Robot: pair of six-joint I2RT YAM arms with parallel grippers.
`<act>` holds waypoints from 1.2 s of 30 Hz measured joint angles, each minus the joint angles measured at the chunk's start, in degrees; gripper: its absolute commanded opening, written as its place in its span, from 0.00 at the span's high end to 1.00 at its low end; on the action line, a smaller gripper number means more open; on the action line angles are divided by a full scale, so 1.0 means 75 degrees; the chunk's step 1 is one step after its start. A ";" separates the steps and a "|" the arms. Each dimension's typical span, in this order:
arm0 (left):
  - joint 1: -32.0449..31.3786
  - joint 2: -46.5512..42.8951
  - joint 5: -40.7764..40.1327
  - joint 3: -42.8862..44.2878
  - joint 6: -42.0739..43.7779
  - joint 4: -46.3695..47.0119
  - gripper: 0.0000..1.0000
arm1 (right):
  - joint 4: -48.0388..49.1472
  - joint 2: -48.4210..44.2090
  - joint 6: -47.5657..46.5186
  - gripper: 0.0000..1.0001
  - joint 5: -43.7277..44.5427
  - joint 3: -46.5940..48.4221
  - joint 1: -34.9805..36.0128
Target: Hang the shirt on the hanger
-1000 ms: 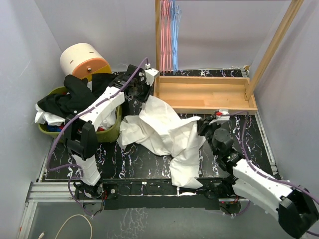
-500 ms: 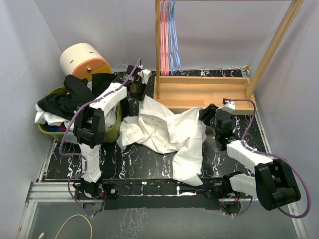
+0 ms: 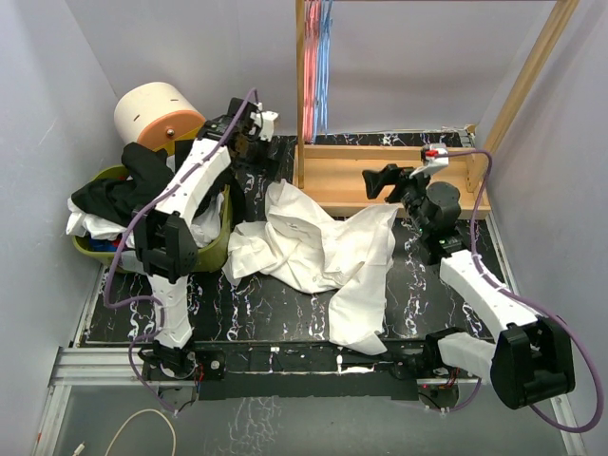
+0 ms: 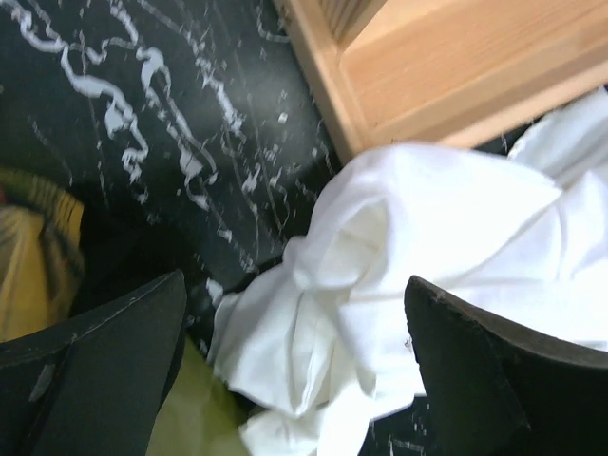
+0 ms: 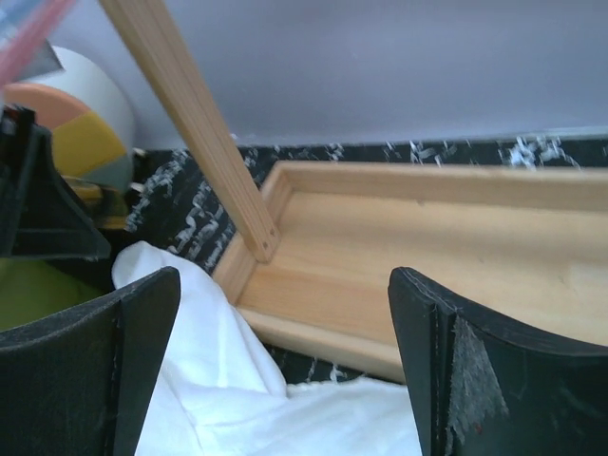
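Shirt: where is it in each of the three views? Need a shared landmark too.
Top external: shirt crumpled mid-table, in front of the wooden tray.
Left wrist: lower right, below the tray's corner.
Right wrist: bottom left, beside the tray's near wall.
Shared landmark: the wooden tray.

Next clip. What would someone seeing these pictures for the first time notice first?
The white shirt lies crumpled in the middle of the black table, with the left gripper and right gripper open near its far corners, holding nothing. Behind it, the blue hanger hangs beside pink hangers on the wooden rack. A green basket heaped with black clothes sits at the left.
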 measured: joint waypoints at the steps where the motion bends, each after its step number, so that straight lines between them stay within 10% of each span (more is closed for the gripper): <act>1: 0.0090 -0.0096 0.0067 0.0000 0.0029 -0.0221 0.03 | -0.0122 -0.0044 -0.0117 0.17 -0.0169 0.0219 0.0000; 5: 0.0624 -0.0635 0.0466 -0.0361 0.0096 -0.0694 0.03 | -0.0839 0.0003 -0.0268 0.48 -0.0487 0.1740 0.0009; 18: 0.0848 -0.2818 0.1932 -0.1798 0.0697 -0.1189 0.03 | -0.2693 0.3206 0.1754 0.73 -0.0627 0.8338 0.0000; 36: 0.1740 -0.3614 0.2267 -0.2786 0.0877 -0.1090 0.03 | -0.3818 0.5741 0.2739 0.58 -0.1067 1.0520 0.0702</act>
